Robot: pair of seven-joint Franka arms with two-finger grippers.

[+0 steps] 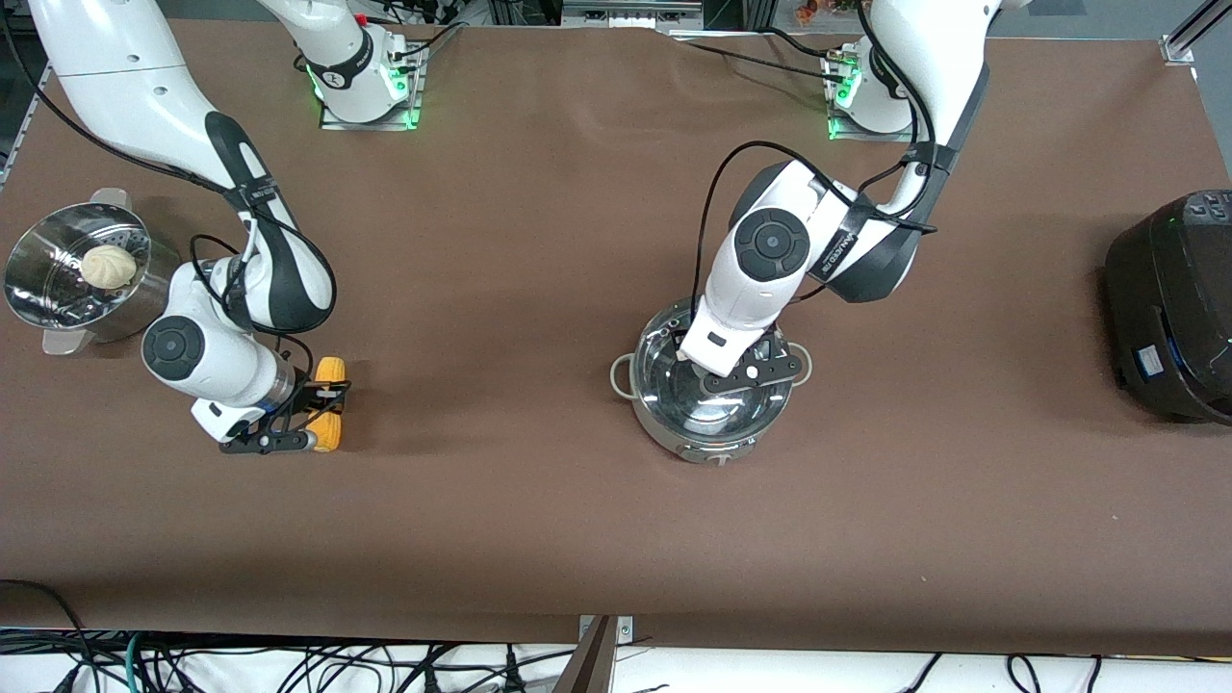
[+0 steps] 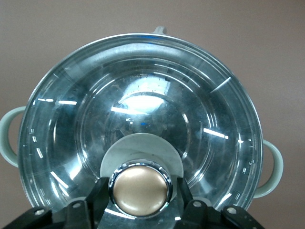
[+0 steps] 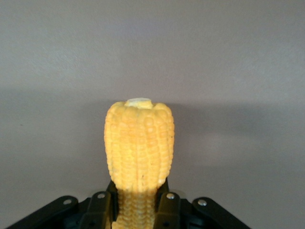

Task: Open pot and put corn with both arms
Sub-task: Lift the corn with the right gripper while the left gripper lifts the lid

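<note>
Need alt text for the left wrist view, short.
The left claw brackets the tan knob of the glass lid, which sits on the steel pot on the brown table.

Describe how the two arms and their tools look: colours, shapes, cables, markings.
Both arms are glossy white rounded segments with black bands at the joints and round dark grey caps on the wrist joints. Loose black cables loop along each. The bases glow green. The left tool and the right tool are black, each with two fingers on a flat black crossbar showing small silver screws.
</note>
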